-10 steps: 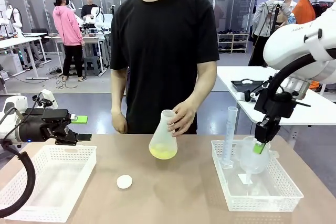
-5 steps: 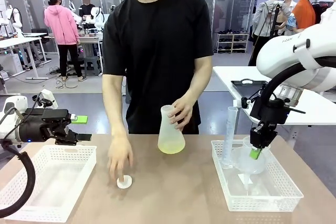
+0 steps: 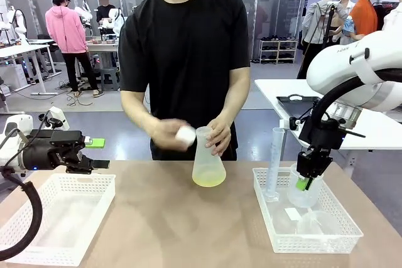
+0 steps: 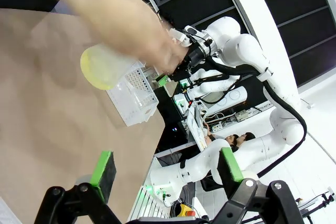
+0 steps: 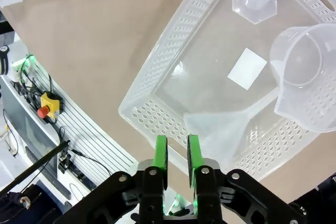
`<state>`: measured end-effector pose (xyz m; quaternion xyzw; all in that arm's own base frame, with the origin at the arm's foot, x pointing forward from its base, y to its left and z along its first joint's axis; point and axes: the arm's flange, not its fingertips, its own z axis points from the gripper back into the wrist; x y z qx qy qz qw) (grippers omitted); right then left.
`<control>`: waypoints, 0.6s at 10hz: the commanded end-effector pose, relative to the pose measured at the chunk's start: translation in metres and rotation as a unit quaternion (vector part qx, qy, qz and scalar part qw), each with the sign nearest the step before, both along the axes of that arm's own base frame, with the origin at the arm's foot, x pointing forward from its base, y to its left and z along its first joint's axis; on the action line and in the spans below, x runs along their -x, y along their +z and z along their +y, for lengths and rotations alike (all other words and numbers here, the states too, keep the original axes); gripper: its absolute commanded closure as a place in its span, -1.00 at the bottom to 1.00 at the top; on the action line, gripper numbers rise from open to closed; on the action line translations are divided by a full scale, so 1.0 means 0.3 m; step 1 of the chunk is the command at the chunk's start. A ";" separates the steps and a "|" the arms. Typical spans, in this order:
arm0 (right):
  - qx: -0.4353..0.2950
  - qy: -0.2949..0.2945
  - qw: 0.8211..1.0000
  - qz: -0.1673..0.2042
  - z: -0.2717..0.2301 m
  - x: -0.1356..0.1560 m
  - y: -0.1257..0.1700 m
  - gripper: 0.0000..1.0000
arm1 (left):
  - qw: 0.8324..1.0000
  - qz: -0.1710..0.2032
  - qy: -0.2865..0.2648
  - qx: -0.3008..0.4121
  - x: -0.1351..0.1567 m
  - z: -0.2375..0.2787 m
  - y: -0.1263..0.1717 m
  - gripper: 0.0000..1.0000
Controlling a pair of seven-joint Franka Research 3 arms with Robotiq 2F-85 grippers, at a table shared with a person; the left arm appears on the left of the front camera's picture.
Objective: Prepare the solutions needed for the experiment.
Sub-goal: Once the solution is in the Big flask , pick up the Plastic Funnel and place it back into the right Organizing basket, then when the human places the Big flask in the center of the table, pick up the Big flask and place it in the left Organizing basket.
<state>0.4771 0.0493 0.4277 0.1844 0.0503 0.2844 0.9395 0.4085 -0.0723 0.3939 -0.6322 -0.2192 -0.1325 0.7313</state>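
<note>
Centrally in the front view, the solutions point(image 3: 208, 180) tint the wide base of a frosted flask point(image 3: 207, 155) over the table point(image 3: 188, 230), with a person's hand point(image 3: 220, 137) around its neck. The other hand point(image 3: 164, 134) holds a white disc point(image 3: 186, 134) just beside the flask's mouth. At frame left, the left jaws stand wide open near a white basket point(image 3: 38, 180). At frame right, the right jaws, nearly closed on nothing, hang over another basket point(image 3: 276, 233).

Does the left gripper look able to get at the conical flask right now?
Probably not cleanly. The open left gripper faces the conical flask across the table, but the person's left hand wraps its neck and the right hand holds a white disc at its mouth.
</note>
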 end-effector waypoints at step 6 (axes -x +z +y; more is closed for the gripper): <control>0.000 0.007 1.000 0.002 0.002 0.003 -0.002 0.56 | 1.000 -0.001 0.000 -0.008 0.002 -0.006 0.007 -1.00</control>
